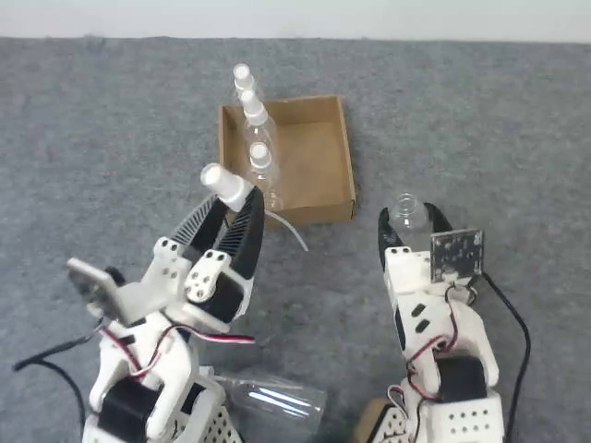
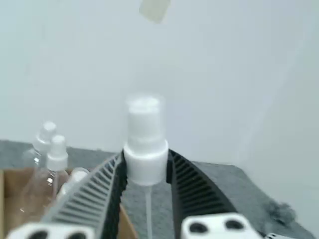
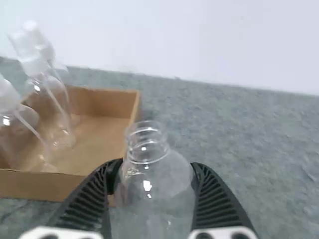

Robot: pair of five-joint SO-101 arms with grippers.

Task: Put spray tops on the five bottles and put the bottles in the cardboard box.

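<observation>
Bottles (image 1: pixel 254 115), three of them capped, stand along the box's (image 1: pixel 347 152) left wall. Left gripper (image 1: pixel 233 210) pinches a spray top (image 1: pixel 224 185) near the box's front corner. Right gripper (image 1: pixel 407 221) clasps an open bottle (image 1: pixel 406 208) upright, just right of the box. Loose bottle (image 1: pixel 277 401) lies by the left arm's base.

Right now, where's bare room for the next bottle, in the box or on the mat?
Free: the right half of the box, between the three capped bottles and its right wall; the mat left of the box. Crowded: the box's left side and front-left corner, where the left pincer holds a spray top.
</observation>
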